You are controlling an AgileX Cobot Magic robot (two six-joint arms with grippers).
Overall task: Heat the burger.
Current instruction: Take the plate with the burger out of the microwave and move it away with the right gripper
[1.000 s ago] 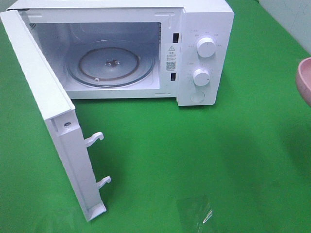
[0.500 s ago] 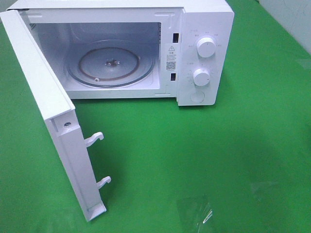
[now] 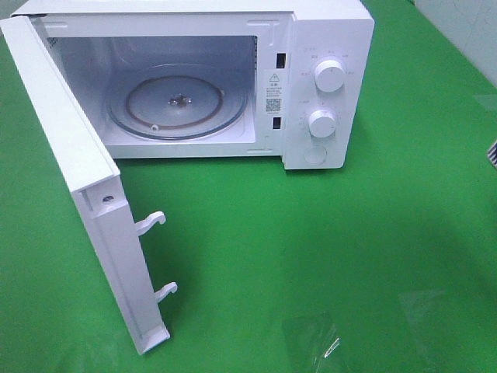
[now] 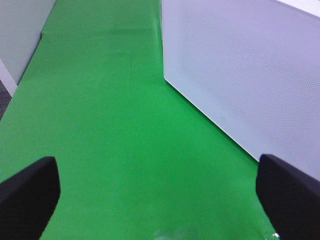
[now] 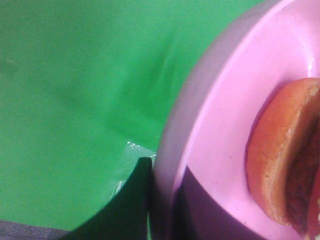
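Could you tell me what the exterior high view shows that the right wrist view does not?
Only the exterior high view shows the microwave with its door swung open, the bare glass turntable inside and the two knobs.

Only the right wrist view shows the burger lying on the pink plate, with the right tool shut on the plate's rim.

Both show the green table cover.
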